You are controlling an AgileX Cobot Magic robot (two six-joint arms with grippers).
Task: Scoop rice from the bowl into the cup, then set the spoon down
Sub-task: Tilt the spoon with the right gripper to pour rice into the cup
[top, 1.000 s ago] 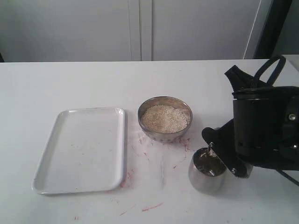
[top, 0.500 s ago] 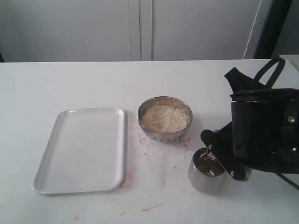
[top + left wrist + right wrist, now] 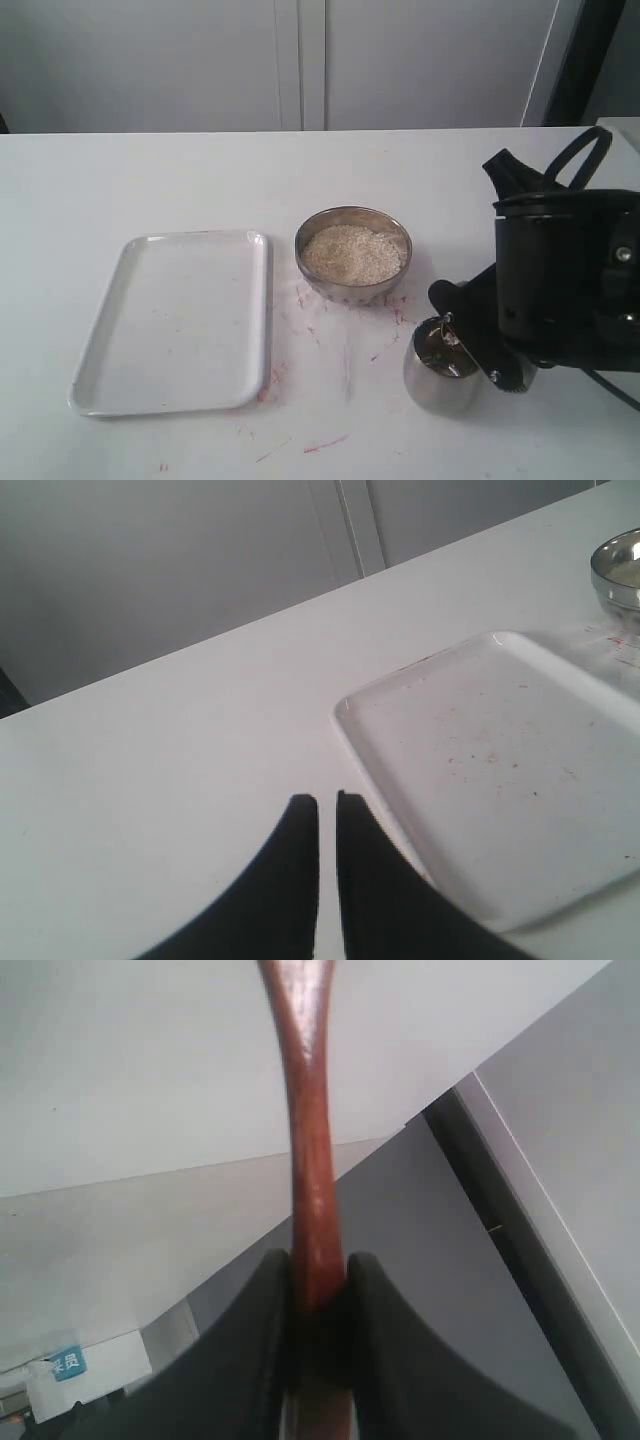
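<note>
The steel bowl (image 3: 352, 294) sits mid-table, filled with off-white rice (image 3: 352, 254). To its front right stands the shiny cup (image 3: 436, 385). My right gripper (image 3: 462, 312) hangs tilted over the cup's mouth, its black body covering the cup's right side. In the right wrist view that gripper (image 3: 320, 1263) is shut on the reddish-brown handle of the spoon (image 3: 308, 1110), which runs straight out from the jaws; the spoon's bowl end is out of frame. My left gripper (image 3: 327, 802) hovers over bare table beside the tray, jaws nearly together and holding nothing.
A white rectangular tray (image 3: 175, 320) lies left of the bowl, also in the left wrist view as the tray (image 3: 500, 780). Red smears mark the table between bowl, tray and cup. White cabinet doors stand behind the table.
My right gripper has crept slightly left and lower over the cup, still gripping the spoon. Bowl, cup and tray have stayed put.
</note>
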